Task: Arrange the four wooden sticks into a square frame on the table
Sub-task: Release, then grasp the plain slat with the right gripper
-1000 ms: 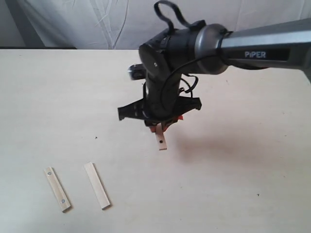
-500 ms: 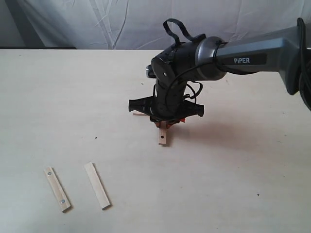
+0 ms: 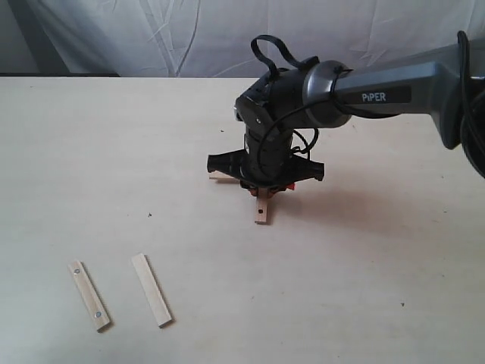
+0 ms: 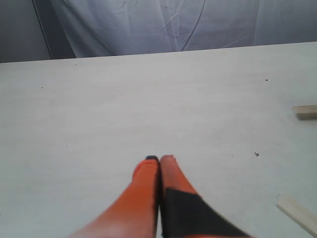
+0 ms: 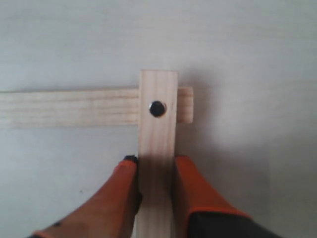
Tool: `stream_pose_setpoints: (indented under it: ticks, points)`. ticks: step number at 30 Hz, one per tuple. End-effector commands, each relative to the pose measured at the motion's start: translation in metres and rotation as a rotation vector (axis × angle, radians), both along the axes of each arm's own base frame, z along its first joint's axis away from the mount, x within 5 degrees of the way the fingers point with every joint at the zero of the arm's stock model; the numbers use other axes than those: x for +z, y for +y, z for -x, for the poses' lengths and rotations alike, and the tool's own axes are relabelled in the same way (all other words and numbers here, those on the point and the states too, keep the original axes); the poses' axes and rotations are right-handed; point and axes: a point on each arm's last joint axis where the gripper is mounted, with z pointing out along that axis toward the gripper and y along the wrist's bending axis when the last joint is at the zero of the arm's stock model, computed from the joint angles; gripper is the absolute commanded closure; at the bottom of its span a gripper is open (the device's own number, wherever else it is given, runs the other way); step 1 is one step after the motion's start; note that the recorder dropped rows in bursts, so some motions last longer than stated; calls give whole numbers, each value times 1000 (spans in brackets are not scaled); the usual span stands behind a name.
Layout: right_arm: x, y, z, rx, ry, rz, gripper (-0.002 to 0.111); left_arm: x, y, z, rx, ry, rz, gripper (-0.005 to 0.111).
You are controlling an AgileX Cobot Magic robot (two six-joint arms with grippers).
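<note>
My right gripper (image 3: 262, 189) (image 5: 154, 159) is shut on a wooden stick (image 3: 261, 210) (image 5: 157, 129) with a grey dot near its end. That end lies across the end of a second stick (image 5: 69, 106) (image 3: 220, 175) flat on the table (image 3: 364, 273), and the two form a corner. Most of the second stick is hidden under the arm in the exterior view. Two more sticks lie side by side at the front left, a dotted one (image 3: 89, 296) and a plain one (image 3: 151, 300). My left gripper (image 4: 159, 159) is shut on nothing above bare table and is out of the exterior view.
The dark right arm (image 3: 379, 80) reaches in from the right over the table's middle. A white cloth (image 3: 151, 38) hangs behind the table's far edge. The left wrist view catches two stick ends (image 4: 305, 111) (image 4: 297, 213) at its border.
The right gripper has come down and shifted slightly right with its stick. The stick's dotted end now rests over the end of the stick lying on the table.
</note>
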Motion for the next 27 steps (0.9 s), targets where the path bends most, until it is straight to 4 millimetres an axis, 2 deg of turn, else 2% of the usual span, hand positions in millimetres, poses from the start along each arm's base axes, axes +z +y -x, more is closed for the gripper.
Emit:
stream_pose_setpoints:
  ticks: [1, 3, 5, 11, 15, 19, 24, 25, 27]
  points:
    - [2, -2, -2, -3, -6, 7, 80, 0, 0, 0, 1, -14, -1, 107]
    - [2, -2, -2, 1, -6, 8, 63, 0, 0, 0, 1, -14, -1, 107]
    - [2, -2, -2, 1, -6, 8, 56, 0, 0, 0, 1, -14, -1, 107]
    - [30, -1, 0, 19, -40, -41, 58, 0, 0, 0, 1, -14, -1, 107]
    - [47, 12, 15, 117, -20, -97, 58, 0, 0, 0, 1, -14, -1, 107]
    - [50, 52, 57, 276, -4, -92, 58, 0, 0, 0, 1, -14, -1, 107]
    - [49, 100, 120, 518, -7, -83, 58, 0, 0, 0, 1, -14, -1, 107]
    - [48, 108, 129, 556, 0, -77, 58, 0, 0, 0, 1, -14, -1, 107]
    - [45, 115, 134, 600, 22, -44, 58, 0, 0, 0, 1, -14, -1, 107]
